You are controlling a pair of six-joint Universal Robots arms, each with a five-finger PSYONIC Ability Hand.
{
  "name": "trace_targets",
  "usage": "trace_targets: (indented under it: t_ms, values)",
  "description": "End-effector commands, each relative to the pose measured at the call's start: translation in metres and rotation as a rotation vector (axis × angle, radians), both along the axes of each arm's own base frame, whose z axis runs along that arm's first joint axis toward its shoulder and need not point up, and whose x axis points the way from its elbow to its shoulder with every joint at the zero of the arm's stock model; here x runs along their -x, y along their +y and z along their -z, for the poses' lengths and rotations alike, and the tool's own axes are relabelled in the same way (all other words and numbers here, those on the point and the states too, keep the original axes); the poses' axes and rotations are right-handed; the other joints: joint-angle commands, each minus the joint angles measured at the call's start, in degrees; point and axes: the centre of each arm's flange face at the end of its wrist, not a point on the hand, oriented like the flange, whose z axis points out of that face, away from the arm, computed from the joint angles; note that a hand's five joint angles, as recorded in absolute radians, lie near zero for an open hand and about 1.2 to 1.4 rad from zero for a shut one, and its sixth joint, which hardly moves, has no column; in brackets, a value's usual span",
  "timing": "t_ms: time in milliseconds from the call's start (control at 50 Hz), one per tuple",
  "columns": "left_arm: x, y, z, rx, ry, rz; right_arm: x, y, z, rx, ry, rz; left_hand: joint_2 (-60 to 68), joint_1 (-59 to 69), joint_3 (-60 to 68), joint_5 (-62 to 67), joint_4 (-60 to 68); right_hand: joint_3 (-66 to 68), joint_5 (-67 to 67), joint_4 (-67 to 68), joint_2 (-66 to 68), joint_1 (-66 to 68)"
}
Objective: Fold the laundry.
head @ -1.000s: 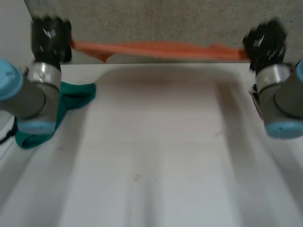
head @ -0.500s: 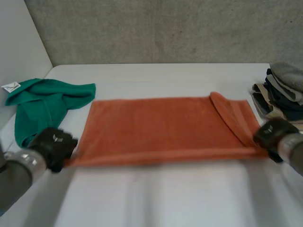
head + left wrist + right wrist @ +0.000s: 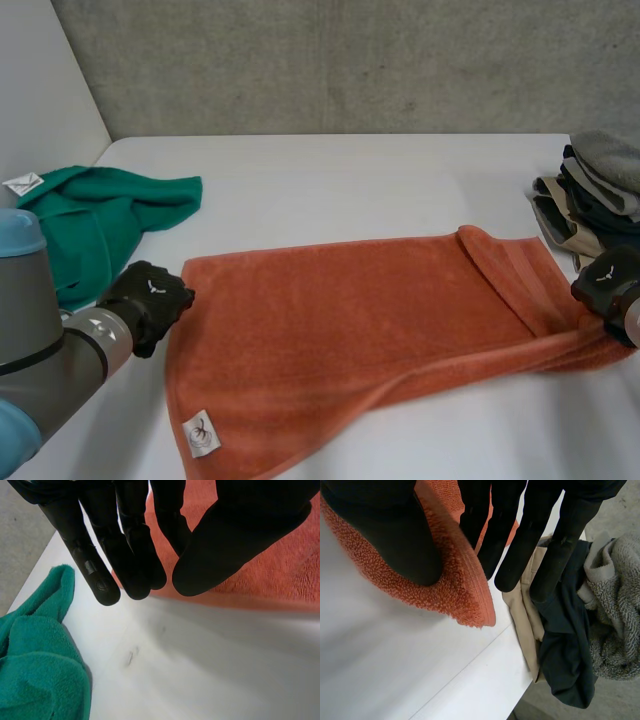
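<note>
An orange towel [image 3: 360, 310] lies spread across the middle of the white table [image 3: 330, 170], its white label [image 3: 198, 432] at the near left corner. A strip is folded over at its right end. My left hand [image 3: 148, 300] is at the towel's left edge. In the left wrist view its fingers and thumb [image 3: 125, 545] are slightly apart with nothing between them, the orange towel [image 3: 280, 565] lying beyond. My right hand [image 3: 610, 280] is at the right near corner. There the thumb and straight fingers [image 3: 520, 530] pinch the towel corner [image 3: 455, 590].
A green cloth [image 3: 90, 220] lies bunched at the left edge of the table, close to my left hand [image 3: 35, 675]. A stack of folded clothes [image 3: 595, 190] sits at the right edge, just beyond my right fingertips [image 3: 570, 630]. A grey wall stands behind the table.
Both hands held the towel stretched up in the air, then swung down and towards me. The towel now lies spread on the table, shifted nearer and slanted.
</note>
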Motion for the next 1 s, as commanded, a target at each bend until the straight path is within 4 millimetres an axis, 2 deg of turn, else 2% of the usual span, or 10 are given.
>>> trace_targets:
  t_ms: [20, 40, 80, 160, 240, 320, 540, 860, 1000]
  values:
    - [0.016, 0.018, -0.019, -0.002, 0.181, 0.000, -0.001, 0.006, 0.005, -0.029, -0.004, -0.005, -15.3, -13.6, -15.0, -14.8, -15.4, 8.4, 8.4, 8.2, 8.3, 8.3]
    - [0.020, 0.024, -0.022, -0.016, 0.222, 0.009, -0.001, 0.007, 0.007, -0.037, -0.007, -0.007, -26.3, -24.6, -26.0, -25.8, -26.4, 8.6, 8.5, 8.4, 8.4, 8.5]
    - [0.025, 0.032, -0.028, -0.034, 0.290, 0.016, -0.001, 0.008, 0.008, -0.038, -0.011, -0.008, -40.1, -38.4, -39.9, -39.6, -40.3, 8.6, 8.5, 8.4, 8.4, 8.5]
    - [0.031, 0.058, -0.028, -0.135, 0.403, 0.036, -0.001, 0.008, 0.009, -0.040, -0.042, 0.004, -41.2, -39.5, -40.9, -40.7, -41.3, 8.9, 8.9, 8.7, 8.8, 8.8]
    - [0.034, 0.085, -0.021, -0.193, 0.383, 0.091, -0.002, 0.008, 0.012, -0.052, -0.099, 0.019, -41.4, -39.6, -41.1, -40.8, -41.5, 9.1, 9.0, 8.9, 8.9, 9.0]
    - [0.032, 0.100, -0.012, -0.215, 0.331, 0.126, -0.003, 0.005, 0.015, -0.055, -0.145, 0.032, -41.5, -39.8, -41.3, -41.0, -41.7, 11.6, 11.5, 11.4, 11.4, 11.5]
    - [0.020, 0.122, 0.009, -0.251, 0.198, 0.164, -0.004, 0.001, 0.027, -0.065, -0.151, 0.037, -40.9, -39.1, -40.6, -40.3, -41.0, 12.3, 12.2, 12.1, 12.1, 12.2]
    - [0.004, 0.137, 0.022, -0.237, 0.069, 0.158, -0.006, -0.001, 0.028, -0.036, -0.161, 0.037, -40.3, -38.6, -40.1, -39.8, -40.5, 13.8, 13.7, 13.6, 13.7, 13.7]
    - [0.005, 0.136, 0.025, -0.202, 0.075, 0.163, -0.007, 0.001, 0.029, -0.043, -0.179, 0.037, -40.2, -38.5, -39.9, -39.7, -40.3, 14.1, 14.1, 14.0, 14.0, 14.0]
